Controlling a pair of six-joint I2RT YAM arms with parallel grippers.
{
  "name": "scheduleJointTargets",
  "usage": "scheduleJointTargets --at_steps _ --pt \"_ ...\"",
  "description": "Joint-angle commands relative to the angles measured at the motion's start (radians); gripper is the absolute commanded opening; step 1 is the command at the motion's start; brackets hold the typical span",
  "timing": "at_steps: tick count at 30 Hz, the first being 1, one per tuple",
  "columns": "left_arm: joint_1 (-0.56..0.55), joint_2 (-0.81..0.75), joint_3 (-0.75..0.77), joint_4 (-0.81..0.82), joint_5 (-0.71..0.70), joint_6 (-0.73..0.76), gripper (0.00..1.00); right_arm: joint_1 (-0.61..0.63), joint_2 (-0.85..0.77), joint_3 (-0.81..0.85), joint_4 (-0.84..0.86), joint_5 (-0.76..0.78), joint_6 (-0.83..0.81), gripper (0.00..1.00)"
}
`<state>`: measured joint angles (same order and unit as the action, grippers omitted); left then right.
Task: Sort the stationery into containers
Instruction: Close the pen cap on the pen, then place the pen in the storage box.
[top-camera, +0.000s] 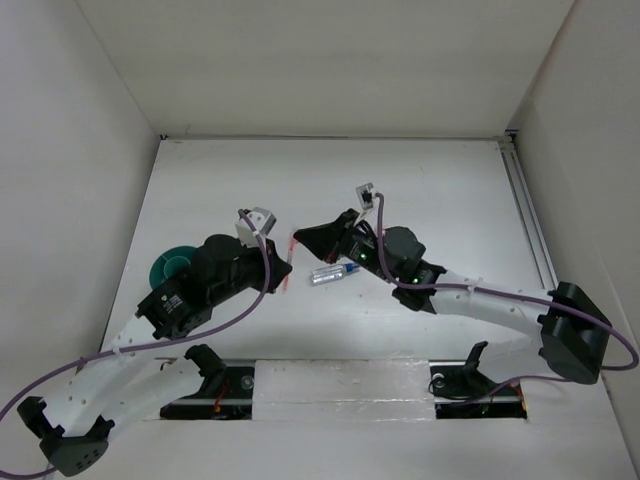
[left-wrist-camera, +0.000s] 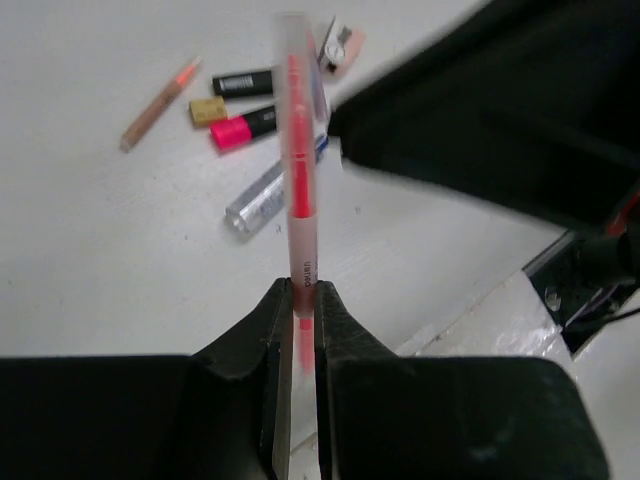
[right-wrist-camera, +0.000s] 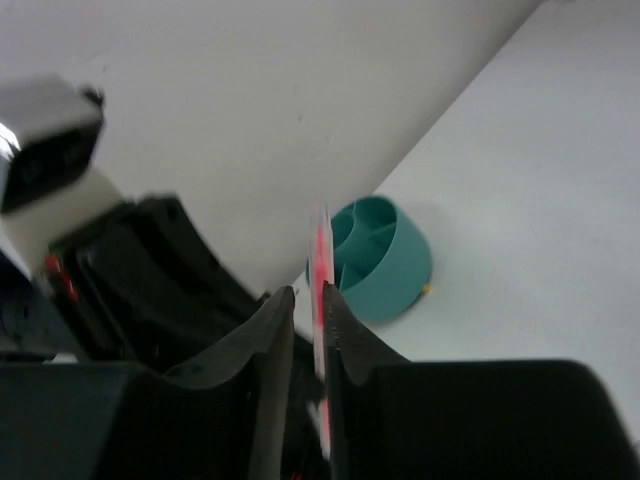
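— Above the desk (left-wrist-camera: 100, 260), between the two arms: where's the red pen (left-wrist-camera: 297, 150)?

— In the left gripper (left-wrist-camera: 300, 300), clenched below its middle, the barrel sticking out on both sides. The right gripper (right-wrist-camera: 308, 320) is all but closed beside the upper barrel. I can't tell whether it pinches.

— How will it handle?

— Probably light, stiff, slick plastic. Held below the middle it may pivot, so mid-barrel looks safer for carrying it to the cup (top-camera: 170, 268) on the left.

I'm holding the pen (left-wrist-camera: 297, 150) in my left gripper (left-wrist-camera: 300, 292) above the middle of the tabletop. The cup (top-camera: 168, 266) is sitting over by the left edge, and the pencil (left-wrist-camera: 160, 102), markers (left-wrist-camera: 245, 127) and capped pen (top-camera: 335, 274) are lying bunched together mid-tabletop.
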<state>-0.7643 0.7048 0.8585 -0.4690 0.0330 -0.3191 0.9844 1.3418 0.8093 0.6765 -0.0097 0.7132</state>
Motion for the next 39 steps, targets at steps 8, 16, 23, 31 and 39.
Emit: scheduleJointTargets --at_steps 8,16,23,31,39 --pt "0.013 -0.005 0.028 0.23 -0.065 -0.017 0.0 0.062 -0.05 -0.012 -0.112 -0.147 -0.018 0.36" --pt "0.013 -0.005 0.028 0.221 -0.111 -0.026 0.0 0.062 -0.111 -0.03 -0.127 -0.09 -0.027 0.38" --pt "0.013 -0.005 0.037 0.19 -0.315 -0.063 0.0 0.02 -0.223 -0.059 -0.219 -0.033 -0.078 0.42" --pt "0.013 0.004 0.083 0.001 -0.83 -0.303 0.0 0.008 -0.293 -0.114 -0.241 -0.033 -0.106 0.42" --pt "0.013 0.044 0.1 -0.31 -1.185 -0.776 0.0 -0.001 -0.293 -0.133 -0.241 -0.097 -0.133 0.42"
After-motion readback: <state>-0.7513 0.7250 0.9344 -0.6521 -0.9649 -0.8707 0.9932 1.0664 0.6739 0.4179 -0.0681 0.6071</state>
